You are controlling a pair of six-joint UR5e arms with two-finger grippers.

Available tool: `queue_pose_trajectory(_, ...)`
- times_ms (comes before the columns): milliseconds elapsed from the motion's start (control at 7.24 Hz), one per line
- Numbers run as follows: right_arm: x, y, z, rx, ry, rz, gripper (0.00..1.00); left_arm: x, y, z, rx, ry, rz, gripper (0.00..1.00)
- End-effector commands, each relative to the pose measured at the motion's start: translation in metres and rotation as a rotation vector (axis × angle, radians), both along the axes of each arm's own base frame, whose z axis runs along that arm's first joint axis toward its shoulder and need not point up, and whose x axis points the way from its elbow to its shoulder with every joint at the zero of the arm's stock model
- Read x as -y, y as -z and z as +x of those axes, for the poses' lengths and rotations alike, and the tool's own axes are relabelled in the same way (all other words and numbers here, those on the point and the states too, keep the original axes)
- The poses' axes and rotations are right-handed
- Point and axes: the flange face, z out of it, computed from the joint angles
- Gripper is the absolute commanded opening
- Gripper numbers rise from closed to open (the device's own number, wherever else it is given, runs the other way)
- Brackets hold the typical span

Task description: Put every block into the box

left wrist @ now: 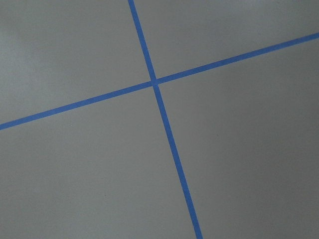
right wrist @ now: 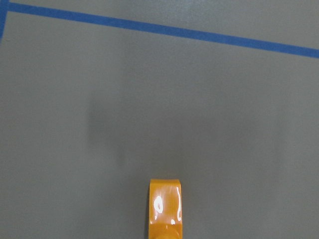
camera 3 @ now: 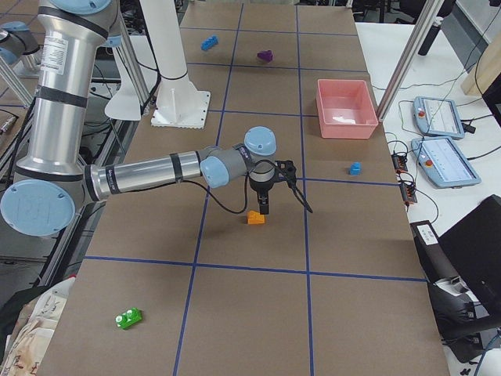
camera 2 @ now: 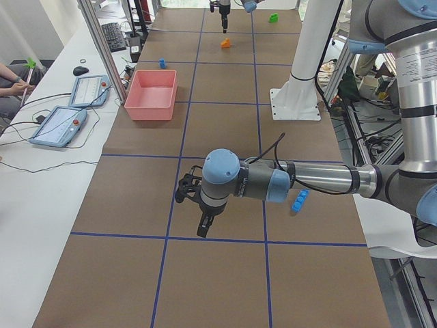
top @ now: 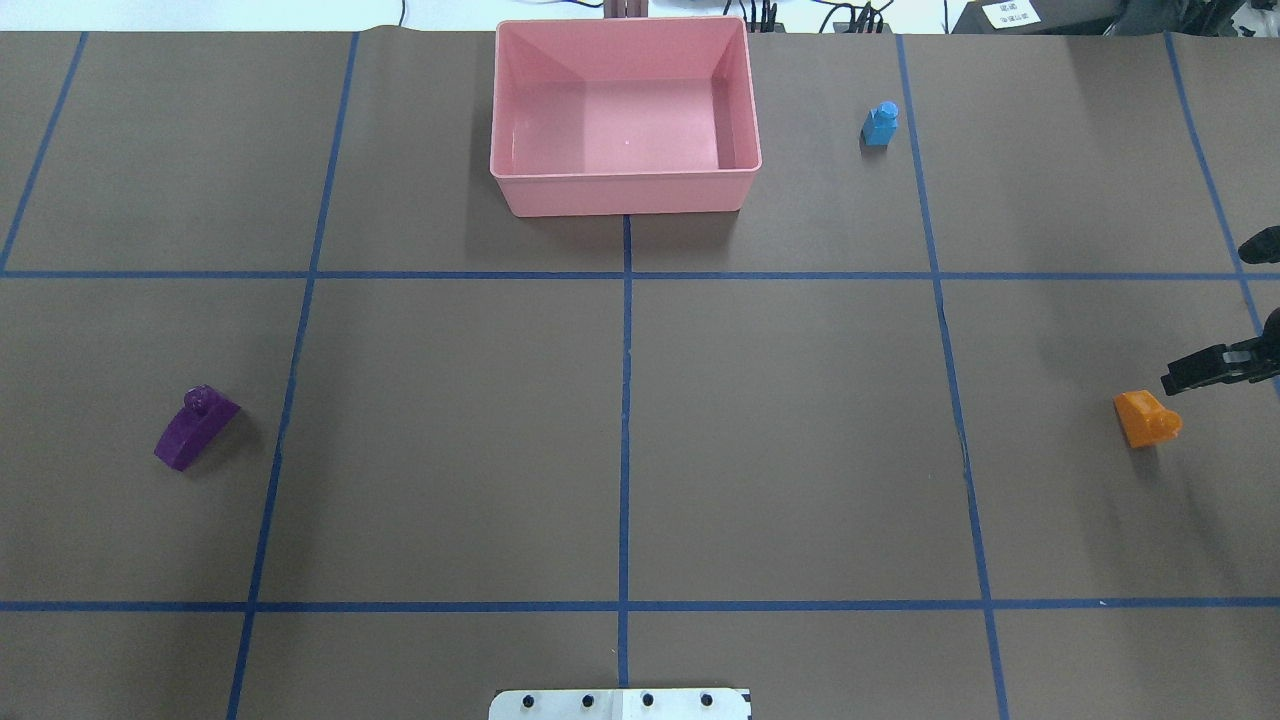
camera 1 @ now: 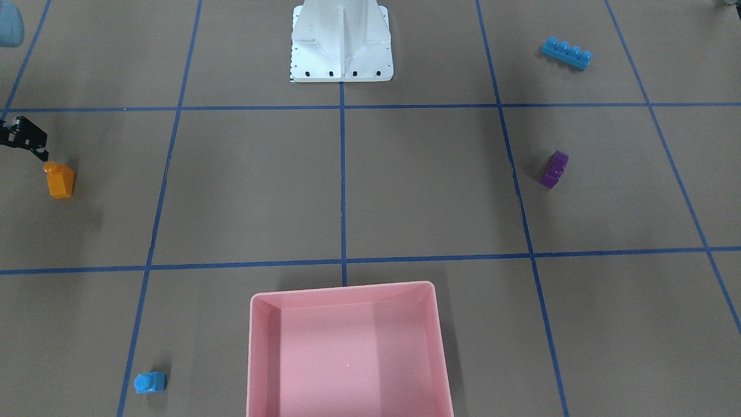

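Note:
The pink box [top: 625, 190] stands at the far middle of the table, with nothing in it. The orange brick [top: 1147, 418] lies at the right edge. My right gripper [top: 1172, 382] hovers just above and beside it, fingers wide apart and holding nothing; it also shows in the exterior right view [camera 3: 264, 210]. The tiny blue brick [top: 880, 124] is to the right of the box. The purple brick [top: 196, 427] lies at the left. The long blue brick [camera 1: 567, 52] and the green brick [camera 3: 128, 317] lie farther out. My left gripper [camera 2: 205, 224] hangs over bare table; I cannot tell whether it is open.
The white robot base [camera 1: 341, 43] stands at the near middle of the table. Blue tape lines divide the brown table into squares. Tablets and cables [camera 2: 68, 109] lie on the white bench beyond the box.

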Motion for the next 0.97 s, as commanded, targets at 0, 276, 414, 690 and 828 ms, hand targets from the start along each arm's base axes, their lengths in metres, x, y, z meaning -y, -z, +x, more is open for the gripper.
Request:
queue_pose_trajectory(0,-0.008,-0.042,-0.034,0.049,-0.060,0.021,0.99,0.000,0.000,0.000,0.000,0.000,0.002,1.00)
queue_pose_trajectory(276,-0.015,-0.051,-0.036,0.031,-0.051,0.013,0.80,0.000,0.001,0.000,-0.001,0.000,0.004,1.00)
queue_pose_trajectory(414,-0.019,-0.054,-0.035,0.026,-0.046,0.009,0.57,0.000,0.001,0.000,-0.001,0.000,0.004,1.00)
queue_pose_trajectory(690,-0.028,-0.060,-0.038,0.016,-0.026,-0.005,0.40,0.000,0.001,0.000,-0.001,0.000,0.004,1.00)
queue_pose_trajectory(828,-0.029,-0.060,-0.040,0.015,-0.023,-0.004,0.39,0.000,0.001,0.000,-0.001,0.000,0.004,1.00)
